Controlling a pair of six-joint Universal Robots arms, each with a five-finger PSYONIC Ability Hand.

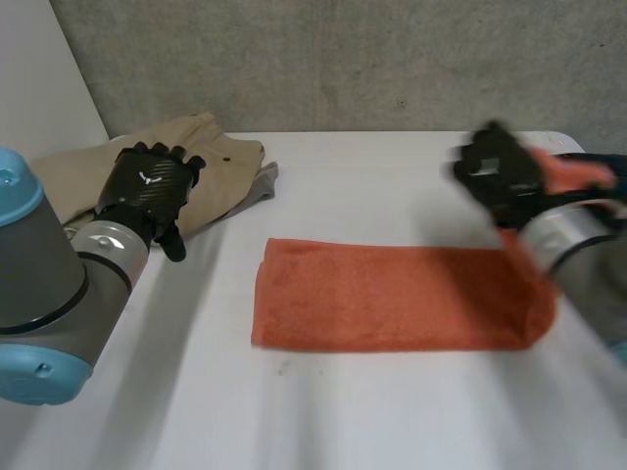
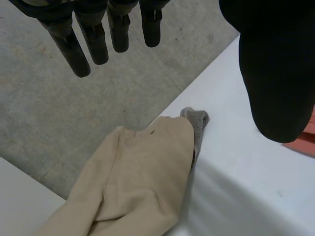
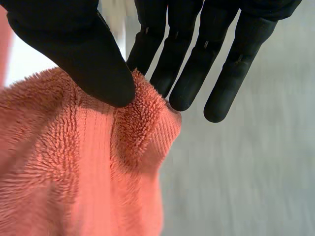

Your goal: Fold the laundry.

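Orange towel (image 1: 392, 299) lies flat as a long strip mid-bench (image 1: 392, 421), with its right end raised off the surface. Right hand (image 1: 500, 176) has that end: in the right wrist view the thumb presses a tuft of terry against the fingers (image 3: 199, 66), a fairly shallow pinch at what looks like a corner, and the other fingers are straight beyond the cloth edge. Left hand (image 1: 147, 186) hovers at the far left over the beige garment (image 1: 220, 162), fingers straight and spread, thumb apart, holding nothing. A grey cloth (image 1: 263, 184) pokes out from under the beige garment's edge, and both are well apart from the towel.

Handling judgement: the towel is thick looped terry, soft and floppy with no stiffness, so it likely sags from whatever point holds it. It looks light, and the pile should give grippy friction against the fingers, so there is low slip risk and nothing fragile. A one-corner hold probably lets the end twist or droop unevenly. The best holds are the two corners of one short end, pinched through the full thickness near the hem. The free far corner at the right end or the left end's corners look like the sensible spots for the idle left hand.
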